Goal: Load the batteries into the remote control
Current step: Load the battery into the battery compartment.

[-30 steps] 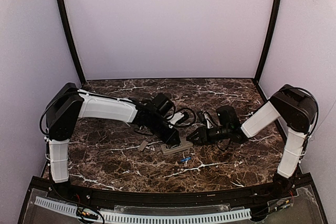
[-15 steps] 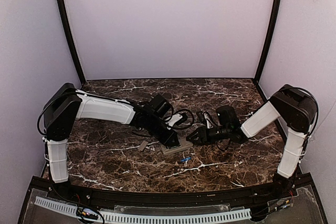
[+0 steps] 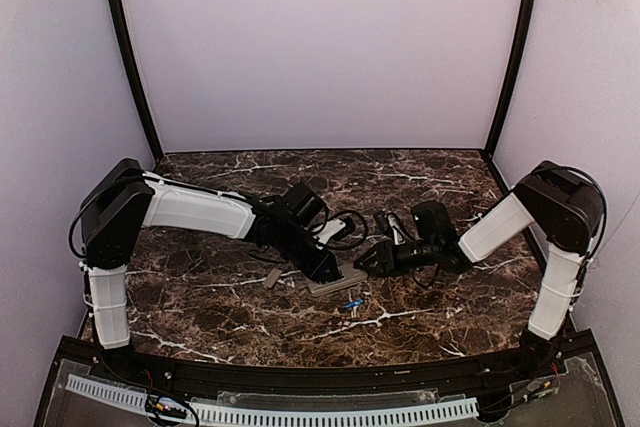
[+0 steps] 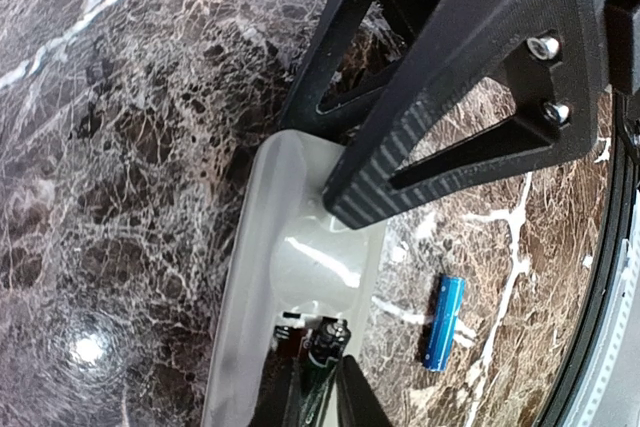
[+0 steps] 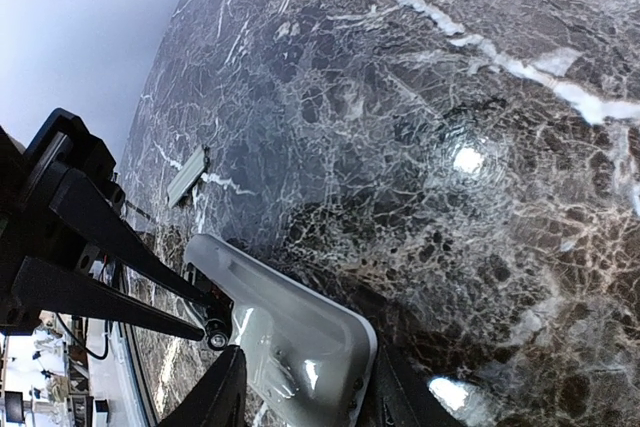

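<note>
Grey remote control (image 4: 255,287) half hidden from you: left jaws clenched atop it, right jaws straddle its end, grip unclear.

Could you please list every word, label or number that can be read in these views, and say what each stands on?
No text can be read in any view.
The blue battery: any print on its wrap is too small and blurred to read.
The remote control: only its grey back shows, with no lettering visible.

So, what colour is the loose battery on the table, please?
The battery is blue, clearest in the left wrist view.
</note>
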Motion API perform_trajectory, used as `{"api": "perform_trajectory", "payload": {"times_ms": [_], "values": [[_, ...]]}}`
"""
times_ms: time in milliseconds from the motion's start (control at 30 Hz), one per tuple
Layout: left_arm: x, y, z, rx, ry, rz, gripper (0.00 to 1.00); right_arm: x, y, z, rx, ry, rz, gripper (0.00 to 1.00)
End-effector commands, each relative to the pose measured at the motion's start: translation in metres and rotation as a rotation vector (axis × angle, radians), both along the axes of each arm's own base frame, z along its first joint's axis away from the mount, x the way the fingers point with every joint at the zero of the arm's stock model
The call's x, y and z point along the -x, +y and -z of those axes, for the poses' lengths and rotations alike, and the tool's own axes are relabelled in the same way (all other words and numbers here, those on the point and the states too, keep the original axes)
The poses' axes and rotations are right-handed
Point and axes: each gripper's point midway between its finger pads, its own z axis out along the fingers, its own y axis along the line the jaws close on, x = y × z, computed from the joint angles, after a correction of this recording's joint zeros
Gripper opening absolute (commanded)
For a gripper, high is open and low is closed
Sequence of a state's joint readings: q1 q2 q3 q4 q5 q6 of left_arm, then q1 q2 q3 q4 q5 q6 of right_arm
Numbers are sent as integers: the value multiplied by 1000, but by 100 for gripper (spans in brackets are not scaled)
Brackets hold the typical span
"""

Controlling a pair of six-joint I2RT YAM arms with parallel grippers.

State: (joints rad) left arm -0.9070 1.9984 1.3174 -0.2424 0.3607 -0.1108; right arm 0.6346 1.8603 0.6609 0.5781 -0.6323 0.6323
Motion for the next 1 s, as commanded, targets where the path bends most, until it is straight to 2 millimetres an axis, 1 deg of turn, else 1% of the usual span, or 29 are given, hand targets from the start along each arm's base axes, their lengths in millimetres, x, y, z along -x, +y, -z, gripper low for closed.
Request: {"api": "perform_trajectory", "payload": {"times_ms": [0,233,567,833,967], "values": [[13,11,4,-36,38,13,15,11,-4,14,53,50,-13,43],[7,3,-6,-7,17,16,14,11,-3,15,47,51,-18,43],[7,-1,-6,2,28,26,14,12,-2,14,46,47,-28,43],[0,-5,-20,14,-8,18,18,12,-1,14,47,45,-36,43],[-2,-5,-20,11,-15,14,20,12,-1,14,49,47,-36,43]]}}
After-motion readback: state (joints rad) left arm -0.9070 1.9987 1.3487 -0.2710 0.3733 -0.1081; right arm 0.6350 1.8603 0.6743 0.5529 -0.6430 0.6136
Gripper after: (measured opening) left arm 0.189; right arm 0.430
